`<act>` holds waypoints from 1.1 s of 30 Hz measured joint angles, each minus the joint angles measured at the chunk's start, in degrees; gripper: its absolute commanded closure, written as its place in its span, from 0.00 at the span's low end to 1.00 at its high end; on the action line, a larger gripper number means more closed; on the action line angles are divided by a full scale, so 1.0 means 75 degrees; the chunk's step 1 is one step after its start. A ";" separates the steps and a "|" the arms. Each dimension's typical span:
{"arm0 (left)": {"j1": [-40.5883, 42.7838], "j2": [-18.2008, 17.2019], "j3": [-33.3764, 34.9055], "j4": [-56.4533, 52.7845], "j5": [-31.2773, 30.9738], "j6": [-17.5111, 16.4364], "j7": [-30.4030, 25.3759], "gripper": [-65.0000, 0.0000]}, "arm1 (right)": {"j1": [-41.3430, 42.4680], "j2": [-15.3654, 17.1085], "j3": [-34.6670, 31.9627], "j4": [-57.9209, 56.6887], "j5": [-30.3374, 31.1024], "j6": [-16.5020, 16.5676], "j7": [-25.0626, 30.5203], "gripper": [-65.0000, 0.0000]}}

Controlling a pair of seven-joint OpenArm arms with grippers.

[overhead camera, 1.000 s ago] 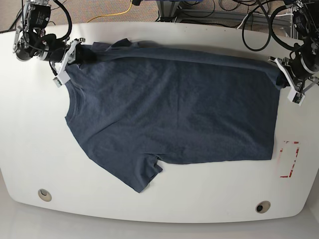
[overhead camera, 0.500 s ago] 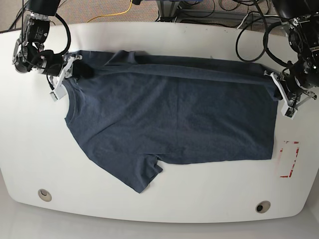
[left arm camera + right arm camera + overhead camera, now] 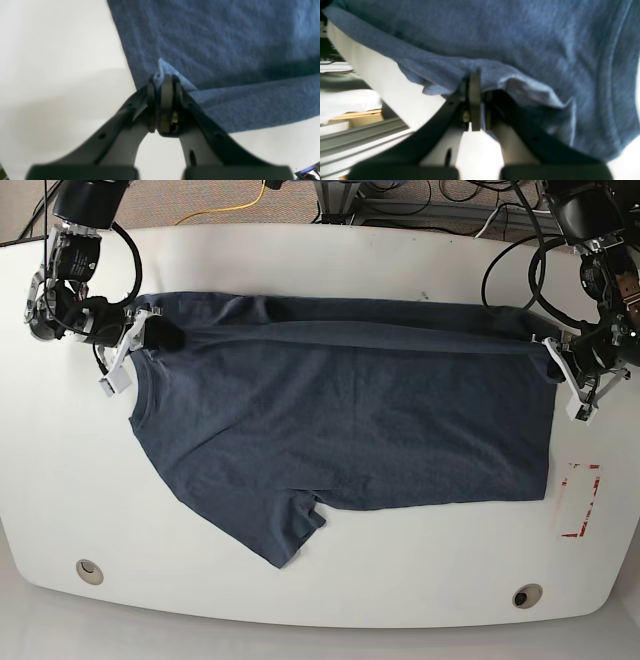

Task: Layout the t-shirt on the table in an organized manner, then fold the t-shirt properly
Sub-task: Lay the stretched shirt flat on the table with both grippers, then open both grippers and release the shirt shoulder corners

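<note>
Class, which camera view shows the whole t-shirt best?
The base view: the t-shirt lies fully visible on the table. The wrist views show only pinched cloth at the left tool and right tool.

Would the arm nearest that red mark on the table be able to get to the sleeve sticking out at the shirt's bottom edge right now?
Probably not: the left gripper is shut on the t-shirt hem corner, and the sleeve lies far across the table.

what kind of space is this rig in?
Likely a robotics lab or workshop, not a home: two arms work a t-shirt on a white table with grommet holes, loose cables trail over carpet behind, and a red mark is taped on top.
</note>
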 measured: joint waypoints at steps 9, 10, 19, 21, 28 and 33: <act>-0.0446 -0.0227 0.0629 -0.0901 0.0195 0.0006 0.0052 1.00 | 0.0122 -0.0166 0.0032 -0.0003 -0.0772 -0.0003 0.0020 0.70; -0.0446 -0.0227 0.0659 -0.0921 0.0189 0.0012 0.0047 1.00 | 0.0119 -0.0181 0.0035 -0.0003 -0.0828 0.0000 0.0096 0.68; -0.0425 -0.0414 0.0705 -0.0941 0.0216 0.0041 0.0055 0.48 | 0.0122 -0.0245 0.0029 -0.0012 -0.1040 -0.0003 0.0146 0.38; -0.0423 -0.0414 0.0688 -0.0848 0.0221 0.0044 0.0061 0.35 | 0.0122 -0.0242 0.0029 -0.0012 -0.1040 0.0000 0.0143 0.33; -0.0495 -0.0504 0.0676 -0.0256 0.0169 0.0058 0.0052 0.29 | 0.0119 -0.0152 0.0029 -0.0006 -0.1035 -0.0003 0.0146 0.32; -0.0863 -0.0615 0.0627 -0.0085 0.0137 0.0029 0.0105 0.29 | 0.0119 -0.0076 0.0050 0.0038 -0.1040 -0.0006 0.0140 0.32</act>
